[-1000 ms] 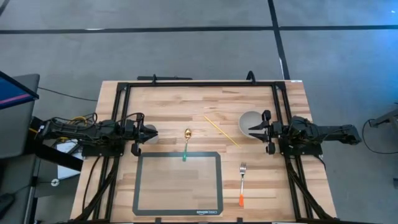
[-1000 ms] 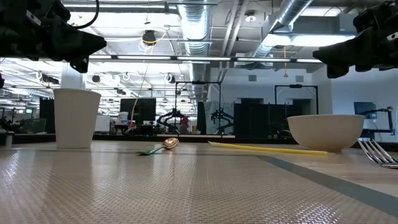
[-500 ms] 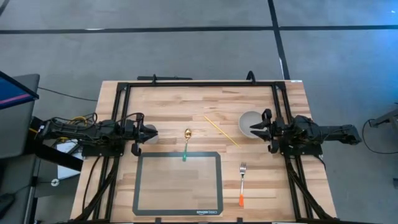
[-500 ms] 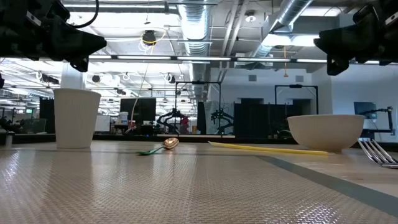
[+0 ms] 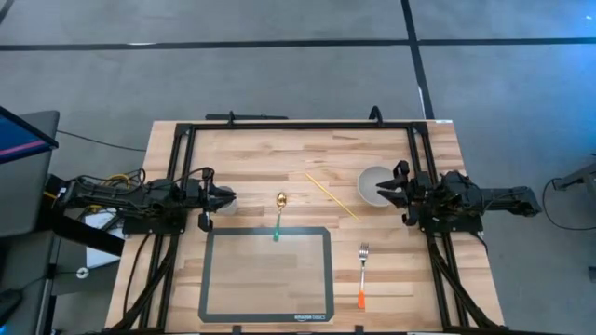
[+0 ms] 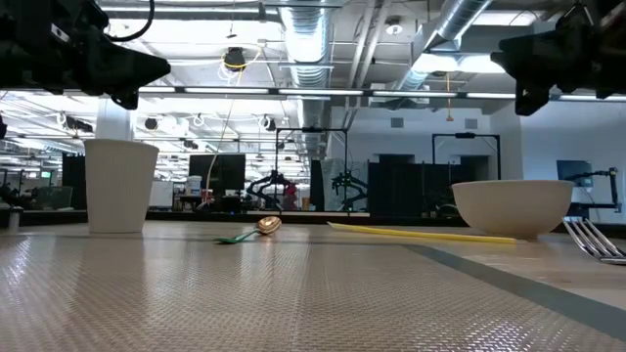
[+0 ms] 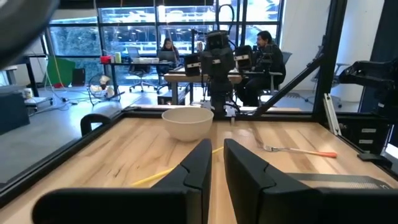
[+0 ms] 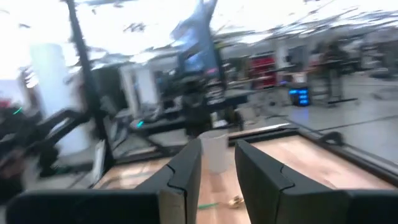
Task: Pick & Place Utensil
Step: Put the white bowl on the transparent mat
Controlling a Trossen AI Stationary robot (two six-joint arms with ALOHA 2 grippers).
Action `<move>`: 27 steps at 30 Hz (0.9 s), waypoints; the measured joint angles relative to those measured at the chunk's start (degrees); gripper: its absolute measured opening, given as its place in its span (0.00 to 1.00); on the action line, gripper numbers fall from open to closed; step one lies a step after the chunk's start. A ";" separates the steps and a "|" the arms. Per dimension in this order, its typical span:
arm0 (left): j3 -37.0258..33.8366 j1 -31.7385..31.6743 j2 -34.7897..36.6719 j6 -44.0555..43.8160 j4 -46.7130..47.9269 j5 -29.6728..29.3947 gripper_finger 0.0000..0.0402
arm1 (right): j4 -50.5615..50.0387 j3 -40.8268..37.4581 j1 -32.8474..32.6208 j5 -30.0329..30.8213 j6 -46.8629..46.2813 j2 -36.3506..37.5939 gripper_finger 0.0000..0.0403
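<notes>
A gold spoon with a green handle (image 5: 279,214) lies flat at the table's middle, its handle end on the grey-framed mat (image 5: 268,307). The orange-handled fork (image 5: 362,275) lies to the right of the mat. A thin yellow stick (image 5: 332,195) lies between the spoon and the white bowl (image 5: 371,177). A white cup (image 6: 119,186) stands upright at the left. My left gripper (image 5: 229,197) hovers above the cup, open by a narrow gap, touching nothing. My right gripper (image 5: 380,192) hovers over the bowl's near rim, open and empty.
A black frame (image 5: 298,125) runs around the table's far and side edges. Free wood lies between the two arms and along the far side. People sit at desks in the room (image 7: 261,50) beyond the table.
My right gripper has risen a little above the bowl and turned slightly. Its blurred wrist view shows it in motion. Nothing on the table has moved.
</notes>
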State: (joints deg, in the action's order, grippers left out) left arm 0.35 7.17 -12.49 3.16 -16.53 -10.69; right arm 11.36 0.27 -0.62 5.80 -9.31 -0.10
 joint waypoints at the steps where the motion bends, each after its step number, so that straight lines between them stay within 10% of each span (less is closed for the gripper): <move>1: -0.01 -0.08 0.00 0.55 0.00 -0.16 0.11 | 0.02 0.00 0.00 2.38 0.43 0.00 0.23; 7: -0.01 -0.91 0.00 0.76 -0.05 -0.32 0.16 | 1.98 0.00 0.02 20.77 1.07 -0.16 0.23; 27: 12.25 -0.84 -14.24 3.88 -2.85 -0.84 0.40 | 31.47 7.72 -3.04 12.05 11.27 -32.13 0.23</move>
State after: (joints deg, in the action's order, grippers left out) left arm 12.60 6.33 -26.73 7.05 -19.39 -11.52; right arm 42.82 7.99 -3.66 17.85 1.96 -32.23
